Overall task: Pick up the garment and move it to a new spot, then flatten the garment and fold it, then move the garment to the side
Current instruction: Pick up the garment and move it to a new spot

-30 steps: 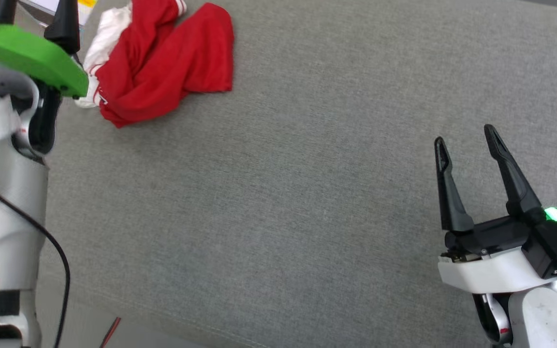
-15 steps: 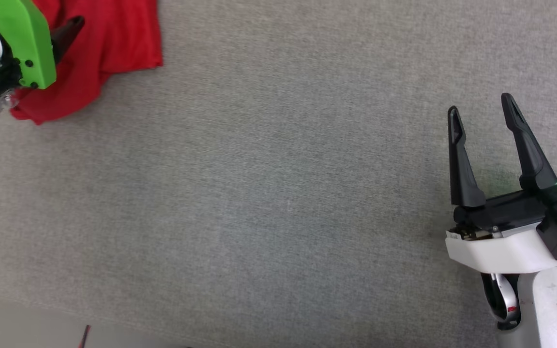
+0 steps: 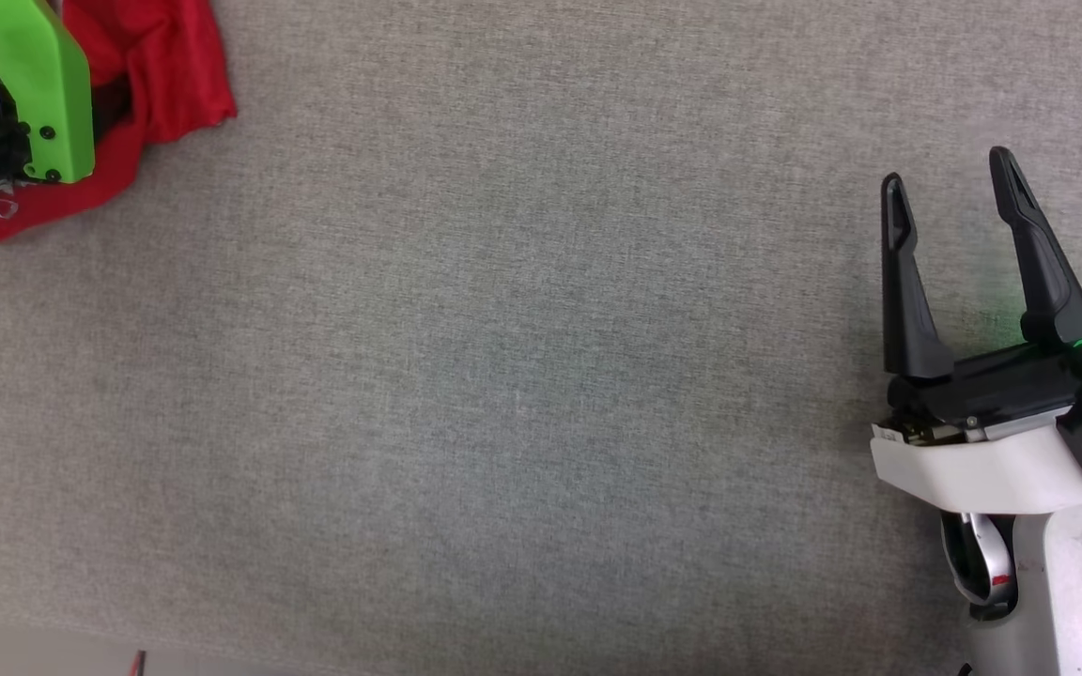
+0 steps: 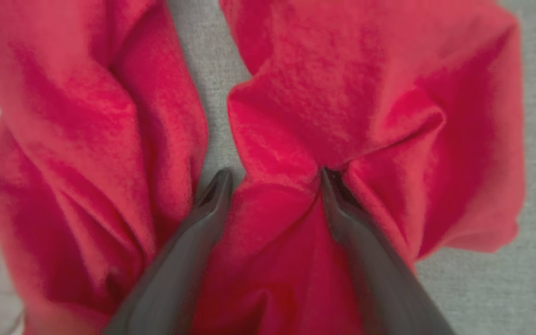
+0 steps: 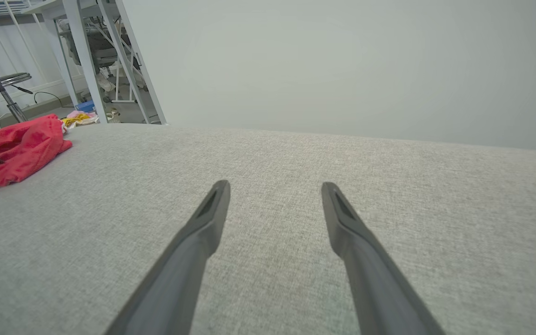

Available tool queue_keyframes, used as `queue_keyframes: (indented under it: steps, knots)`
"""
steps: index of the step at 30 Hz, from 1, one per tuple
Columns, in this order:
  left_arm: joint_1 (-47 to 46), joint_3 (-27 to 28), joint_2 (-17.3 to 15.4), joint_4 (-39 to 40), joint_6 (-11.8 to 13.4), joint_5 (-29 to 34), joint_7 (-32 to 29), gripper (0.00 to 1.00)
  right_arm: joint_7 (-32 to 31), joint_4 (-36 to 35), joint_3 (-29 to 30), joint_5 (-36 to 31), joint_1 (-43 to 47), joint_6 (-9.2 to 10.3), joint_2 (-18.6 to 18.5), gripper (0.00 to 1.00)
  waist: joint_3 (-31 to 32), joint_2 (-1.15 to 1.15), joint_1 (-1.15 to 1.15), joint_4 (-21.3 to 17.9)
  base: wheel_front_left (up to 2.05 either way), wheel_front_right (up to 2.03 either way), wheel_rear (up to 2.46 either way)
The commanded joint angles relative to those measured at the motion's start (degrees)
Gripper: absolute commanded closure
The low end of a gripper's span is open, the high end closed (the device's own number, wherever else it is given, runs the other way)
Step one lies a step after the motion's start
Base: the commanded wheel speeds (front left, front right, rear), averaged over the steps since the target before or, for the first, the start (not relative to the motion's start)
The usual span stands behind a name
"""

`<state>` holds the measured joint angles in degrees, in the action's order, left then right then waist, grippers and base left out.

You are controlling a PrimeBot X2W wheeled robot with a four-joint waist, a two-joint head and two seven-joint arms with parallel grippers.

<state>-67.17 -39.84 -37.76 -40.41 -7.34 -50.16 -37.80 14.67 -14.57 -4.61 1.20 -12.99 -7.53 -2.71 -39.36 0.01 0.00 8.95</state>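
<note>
The right gripper [image 5: 275,186] is held spread over the grey surface [image 5: 389,177]; the garment [image 5: 16,149] is bunched near its far-left corner

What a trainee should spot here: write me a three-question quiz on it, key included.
1. Pick one. The left gripper is: A) open, astride a fold of the garment; B) shut on it; C) open, well clear of it.
2. True or false: the right gripper is open above the bare grey surface.
3. In the head view, which corner holds the garment?
Key: 1 A; 2 true; 3 upper left.
</note>
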Motion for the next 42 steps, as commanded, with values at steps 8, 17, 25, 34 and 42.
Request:
queue_keyframes:
  steps: [8,17,25,34,42]
  knots:
    - [0.9,-8.0,0.6,-0.7,-0.1,-0.5,7.0,1.00,0.3,0.6,0.3,1.8,-0.2,0.04,-0.2,0.00,4.5,-0.01,0.00,-0.1,0.00,0.00,0.00]
    - [-4.1,-17.3,-2.2,9.0,-0.1,1.5,19.1,1.00,0.3,1.5,1.0,4.9,2.4,0.04,-0.2,0.00,12.8,-0.01,0.00,0.4,0.00,0.00,0.00]
    - [-8.6,-26.1,-0.1,17.4,-0.1,1.4,22.9,1.00,0.3,1.7,1.6,7.5,4.2,0.04,-0.2,0.00,17.0,-0.01,0.00,-2.9,0.00,0.00,0.00]
    - [-13.9,-32.6,5.8,24.1,-0.1,2.3,23.2,1.00,0.3,1.7,2.5,10.5,5.0,0.04,-0.2,0.00,17.6,-0.01,0.00,-10.8,0.00,0.00,0.00]
    - [-13.4,-33.5,16.0,29.5,-0.1,5.4,21.5,1.00,0.3,1.5,4.7,12.6,5.2,0.04,-0.2,0.00,15.8,-0.01,0.00,-17.1,0.00,0.00,0.00]
